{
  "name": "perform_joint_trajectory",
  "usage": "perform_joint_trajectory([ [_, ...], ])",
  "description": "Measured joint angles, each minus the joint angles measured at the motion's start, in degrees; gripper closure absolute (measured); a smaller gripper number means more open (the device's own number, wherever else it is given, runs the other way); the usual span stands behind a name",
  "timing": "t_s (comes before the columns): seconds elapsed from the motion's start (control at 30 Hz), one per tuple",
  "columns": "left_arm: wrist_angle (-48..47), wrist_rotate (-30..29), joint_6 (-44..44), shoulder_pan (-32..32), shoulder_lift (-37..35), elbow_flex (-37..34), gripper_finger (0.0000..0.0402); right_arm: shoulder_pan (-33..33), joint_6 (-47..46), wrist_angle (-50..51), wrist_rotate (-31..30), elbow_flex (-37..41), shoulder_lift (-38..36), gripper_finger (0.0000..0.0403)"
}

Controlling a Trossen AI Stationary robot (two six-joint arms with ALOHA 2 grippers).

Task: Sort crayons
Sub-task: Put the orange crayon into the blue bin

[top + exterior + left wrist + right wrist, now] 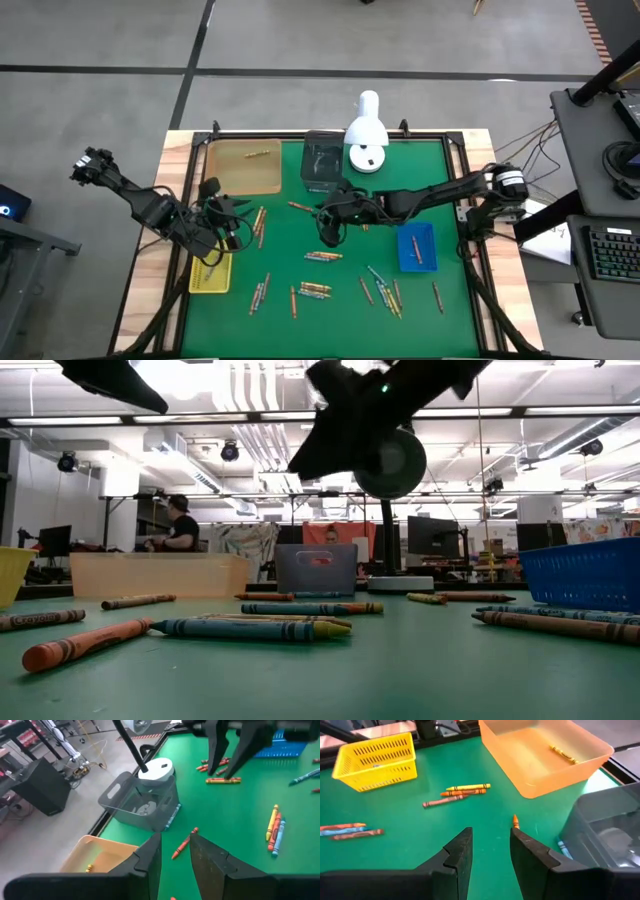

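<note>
Many crayons lie loose on the green mat, among them a bundle at the middle and a few on the left. My left gripper hangs open above the mat's left part, near those few. In its wrist view an orange crayon lies on the mat beyond the fingers. My right gripper hangs open over the mat's middle, behind the bundle. Its wrist view shows an orange crayon tip ahead of its fingers. Nothing is between either pair of fingers.
An orange tray with one crayon stands at the far left, beside a grey tray and a white desk lamp. A yellow tray sits near left and a blue tray right. A person sits in the room behind.
</note>
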State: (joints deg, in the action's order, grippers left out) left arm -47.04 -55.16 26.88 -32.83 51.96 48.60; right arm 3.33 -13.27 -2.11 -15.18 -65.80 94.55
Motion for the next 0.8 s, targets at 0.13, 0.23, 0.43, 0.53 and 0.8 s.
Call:
perform_joint_trajectory([
  [0.13, 0.0, -0.1, -1.0, 0.1, 0.2, 0.0, 0.0318, -0.6, 2.1, -4.2, 0.1, -0.1, 3.5, 0.0284],
  [0.23, 0.0, -0.5, -1.1, 0.1, 0.3, 0.0, 0.0318, -1.6, 3.5, -4.5, 0.0, -0.9, 5.5, 0.0284],
  [0.43, 0.0, -1.2, -1.1, 0.1, 0.4, 0.0, 0.0318, -3.1, 9.6, -5.8, 0.1, -3.1, 10.6, 0.0284],
  [0.53, -0.1, -1.3, -1.1, 0.2, 0.4, 0.0, 0.0318, -3.7, 10.4, -6.0, 0.1, -5.2, 13.7, 0.0284],
  [0.8, -0.1, -1.3, -1.1, 0.3, 0.4, 0.0, 0.0318, -4.6, 11.1, -1.9, -2.4, -11.9, 20.8, 0.0284],
])
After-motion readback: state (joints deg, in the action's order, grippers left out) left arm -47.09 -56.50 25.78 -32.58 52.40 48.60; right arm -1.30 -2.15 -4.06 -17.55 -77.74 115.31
